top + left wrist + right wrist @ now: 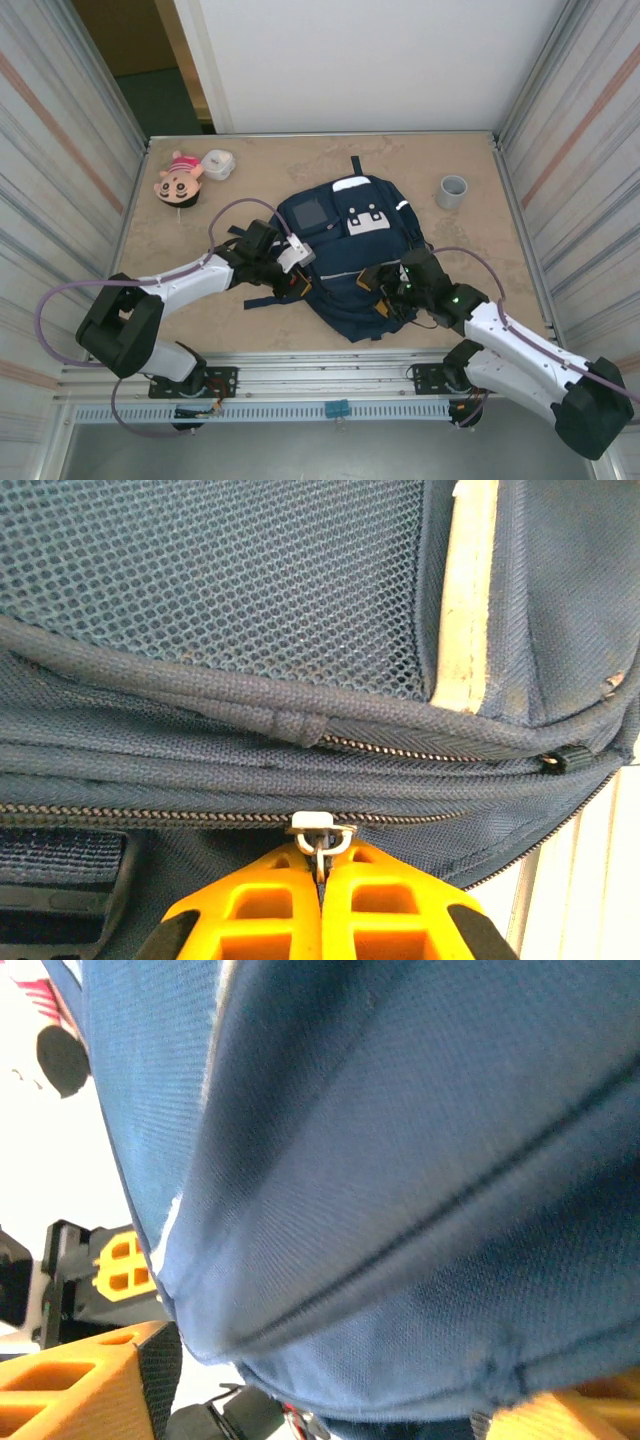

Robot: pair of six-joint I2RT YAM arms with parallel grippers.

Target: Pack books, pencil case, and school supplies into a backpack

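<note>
The backpack (350,270) lies flat mid-desk (250,170), soft and limp. It looks like woven navy nylon with an open mesh panel (220,580), corded piping and a pale stripe (465,600). Cloth like this likely sags and bunches rather than holding a shape, so one side probably needs pinning while the other is pulled. The small metal zip pull (321,832) on the toothed zipper (150,815) is the firm place to hold. At the backpack's near-left edge the left tool (320,870) is clenched on that pull. At its near-right edge the right tool (385,298) stands spread around a fold of fabric; I cannot tell if it squeezes.
</note>
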